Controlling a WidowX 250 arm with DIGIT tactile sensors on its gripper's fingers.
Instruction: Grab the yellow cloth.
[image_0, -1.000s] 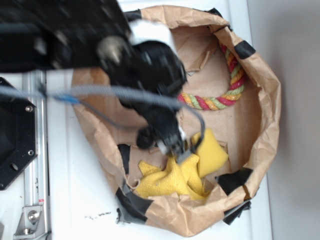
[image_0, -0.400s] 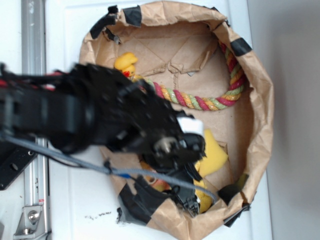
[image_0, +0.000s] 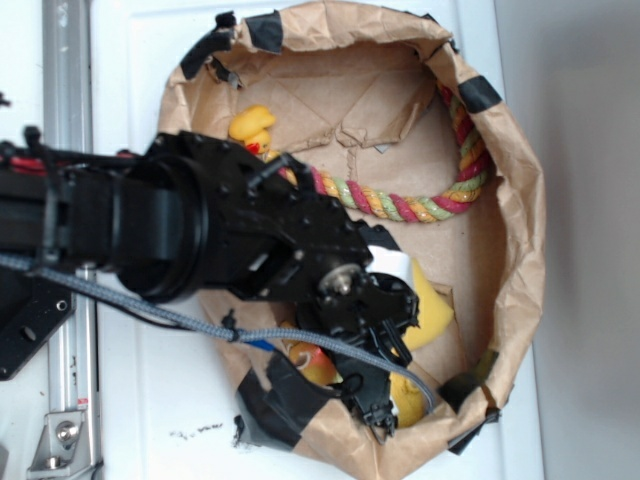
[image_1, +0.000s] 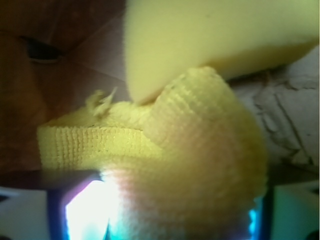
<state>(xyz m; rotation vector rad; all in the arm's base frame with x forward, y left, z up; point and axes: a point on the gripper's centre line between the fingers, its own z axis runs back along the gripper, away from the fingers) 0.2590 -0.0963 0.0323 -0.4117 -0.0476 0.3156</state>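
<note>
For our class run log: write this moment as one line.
pincer: low in paper bag | yellow cloth: bunched right at camera, under sponge | grip: unclear

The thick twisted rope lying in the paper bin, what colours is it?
The twisted rope has red, yellow and green strands, clearest in the exterior view.

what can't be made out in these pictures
- Exterior view: the black pincer sits low in the crumpled brown paper basket; the arm hides most of the mustard-yellow terry cloth, so any grip cannot be judged.
- Wrist view: the cloth fills the lower middle of the frame, blurred; the fingertips are out of focus at the bottom edge.
- Wrist view: the smooth pale-yellow foam sponge is cut off by the top edge.
</note>
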